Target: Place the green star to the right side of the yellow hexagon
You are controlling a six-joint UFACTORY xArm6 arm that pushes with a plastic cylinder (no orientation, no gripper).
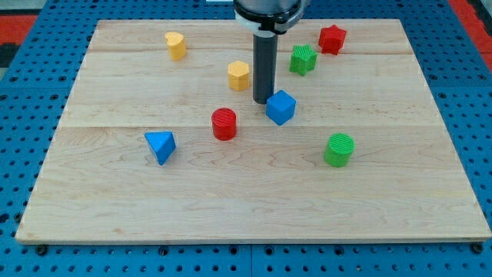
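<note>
My tip point(262, 101): a plain rod, no pincer to open or close. Yellow hexagon point(239, 75) just to its left; green star point(303, 59) up right; blue cube point(281, 108) touching right.

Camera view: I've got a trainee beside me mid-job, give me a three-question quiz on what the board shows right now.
1. True or false: my tip is touching the green star.
2. Multiple choice: which block lies nearest my tip? A) blue cube B) red cylinder C) green cylinder
3. Fill in: the green star sits toward the view's ____ of the yellow hexagon, with the rod between them.

Key:
1. False; the star lies apart from the tip, nearer the view's top and right.
2. A; the blue cube sits just to the tip's right.
3. Right, and slightly nearer the top.
</note>
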